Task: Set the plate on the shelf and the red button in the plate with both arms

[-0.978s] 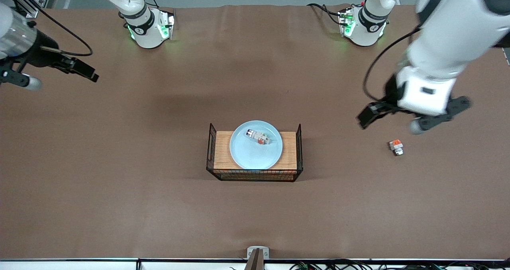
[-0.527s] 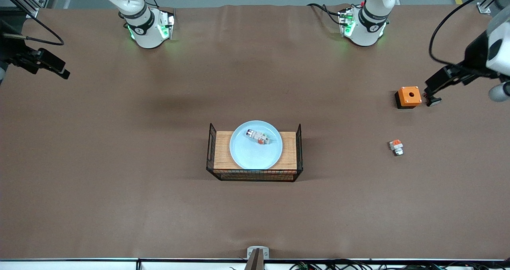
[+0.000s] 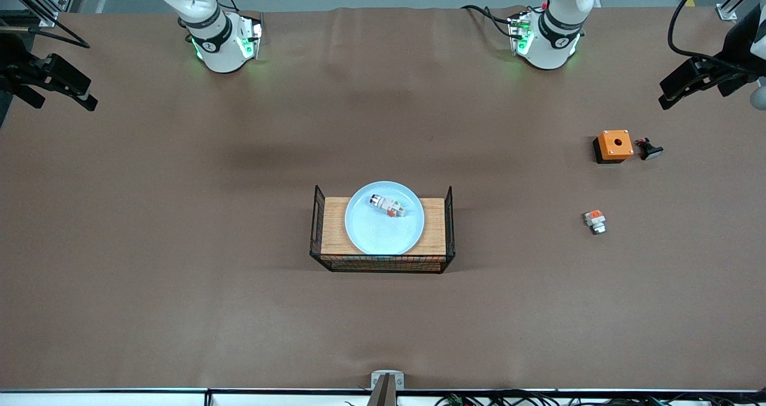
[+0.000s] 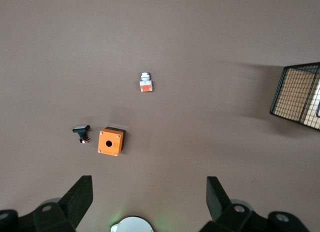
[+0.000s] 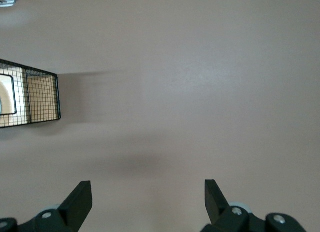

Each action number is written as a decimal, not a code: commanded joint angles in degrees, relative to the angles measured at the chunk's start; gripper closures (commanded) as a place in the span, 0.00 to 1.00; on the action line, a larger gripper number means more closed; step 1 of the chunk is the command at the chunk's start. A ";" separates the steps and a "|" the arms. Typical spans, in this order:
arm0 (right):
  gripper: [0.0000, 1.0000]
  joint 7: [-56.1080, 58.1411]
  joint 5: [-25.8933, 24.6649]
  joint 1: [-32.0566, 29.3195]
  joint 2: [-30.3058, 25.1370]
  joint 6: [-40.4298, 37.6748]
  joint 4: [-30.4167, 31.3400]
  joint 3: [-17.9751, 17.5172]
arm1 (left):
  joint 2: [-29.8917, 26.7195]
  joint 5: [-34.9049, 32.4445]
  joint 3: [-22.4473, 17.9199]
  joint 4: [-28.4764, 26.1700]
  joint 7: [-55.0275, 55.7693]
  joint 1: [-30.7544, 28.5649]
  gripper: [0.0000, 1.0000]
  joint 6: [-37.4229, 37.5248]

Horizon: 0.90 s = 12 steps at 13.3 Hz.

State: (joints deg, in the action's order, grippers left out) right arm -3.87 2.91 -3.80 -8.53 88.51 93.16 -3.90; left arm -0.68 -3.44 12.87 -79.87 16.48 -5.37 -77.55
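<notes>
On the rack: plate (image 3: 383, 229), pale blue, glossy, round, rests on a wood-floored wire rack (image 3: 382, 261) mid-table.
Red button (image 3: 388, 205): dark red cap, white body, orange-red block; lies in the plate.
Left gripper (image 4: 147, 202): fingers spread, empty, over the table's left-arm end, well apart from the plate.
Right gripper (image 5: 148, 201): fingers spread, empty, over the right-arm end.
</notes>
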 commanded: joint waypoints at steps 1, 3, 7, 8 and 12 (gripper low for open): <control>0.00 1.94 -0.63 -0.25 0.71 -0.53 -1.40 0.21 | -3.27 0.80 -0.73 -5.71 -1.89 0.01 0.00 -2.33; 0.00 2.02 -0.63 -0.42 0.71 -0.36 -1.93 0.39 | -5.99 1.94 -5.28 -11.51 -4.08 3.59 0.00 -7.85; 0.00 2.20 -0.63 -0.33 3.59 -0.62 -5.59 0.21 | -5.65 2.03 -6.10 -13.03 -5.58 4.23 0.00 -10.34; 0.00 2.20 -0.63 -0.42 5.35 -0.88 -8.32 0.21 | -5.56 2.03 -6.01 -13.12 -5.67 4.23 0.00 -10.26; 0.00 2.20 -0.98 -0.42 8.26 -1.68 -11.86 0.21 | -4.51 2.73 -5.66 -12.85 -6.37 4.40 0.00 -10.08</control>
State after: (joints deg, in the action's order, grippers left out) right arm -2.54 2.91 -3.87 -2.43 88.37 84.54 -3.44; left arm -4.43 -2.20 7.37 -91.80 11.82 -1.07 -86.78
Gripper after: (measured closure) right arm 0.000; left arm 0.000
